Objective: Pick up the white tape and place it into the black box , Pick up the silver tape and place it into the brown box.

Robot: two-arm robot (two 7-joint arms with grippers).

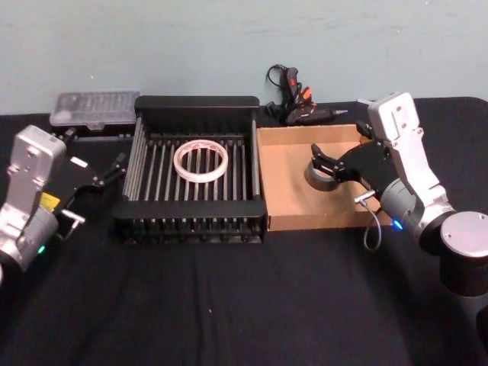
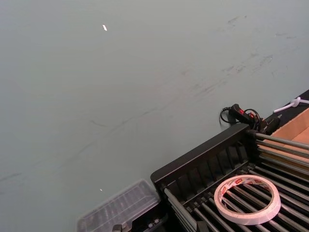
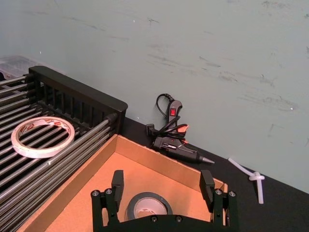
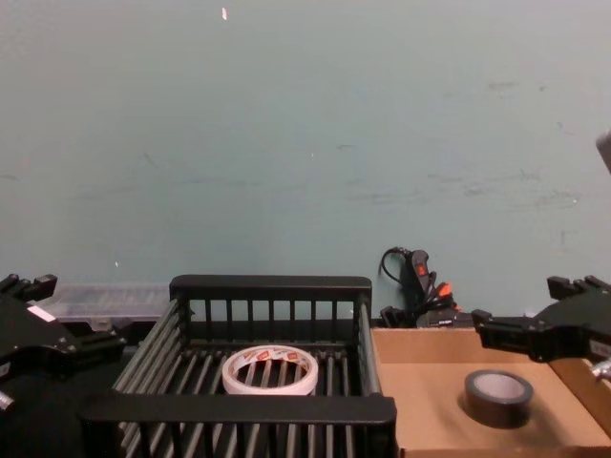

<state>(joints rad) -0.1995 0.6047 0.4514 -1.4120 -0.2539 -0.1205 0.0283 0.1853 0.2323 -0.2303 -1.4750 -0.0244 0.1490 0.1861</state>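
Dim, flat indoor light, no clear single source; overall greenish-grey cast. Shadows are soft and short, pooled under the large black slatted plastic crate (image 1: pixel 194 179) on the black tabletop (image 1: pixel 229 305), where detail is lost in dark areas. Shallow brown cardboard tray (image 1: pixel 293 183) is less bright than the white tape, no blown glare. Head view is slightly soft and grainy. Left wrist view blurs toward 7 o'clock, where the clear plastic case (image 2: pixel 118 210) is out of focus. Pale teal wall (image 4: pixel 305 143) is evenly lit, scuffs visible.
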